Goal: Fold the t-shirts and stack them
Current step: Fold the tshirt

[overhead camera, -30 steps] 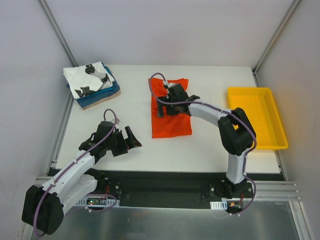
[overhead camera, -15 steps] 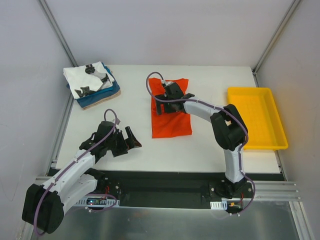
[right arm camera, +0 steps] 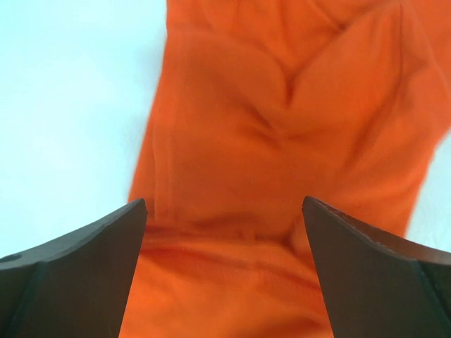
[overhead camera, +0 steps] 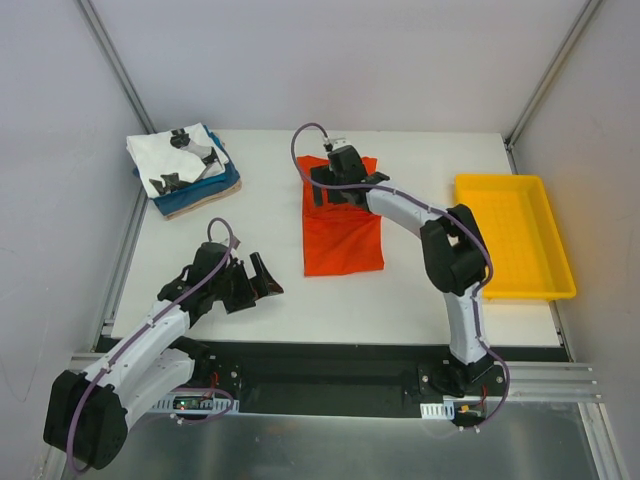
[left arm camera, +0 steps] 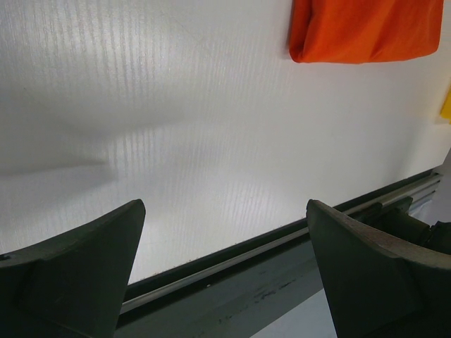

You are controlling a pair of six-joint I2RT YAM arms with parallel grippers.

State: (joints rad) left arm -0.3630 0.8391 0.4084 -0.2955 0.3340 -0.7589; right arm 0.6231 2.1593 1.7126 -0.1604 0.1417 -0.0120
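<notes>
Lying flat at mid-table, the orange-red tee point(overhead camera: 345, 240) is pictured folded into a long rectangle, its far end rumpled beneath the right gripper point(overhead camera: 338, 192), whose jaws are spread wide and clamped on nothing. The thin knit cloth is judged light, limp and prone to sagging, so a pinch at a doubled edge or corner is advised. The left gripper point(overhead camera: 265, 278) is held over bare table point(overhead camera: 420, 300), jaws apart; the stack of folded tees point(overhead camera: 185, 172) is kept at the far-left corner.
</notes>
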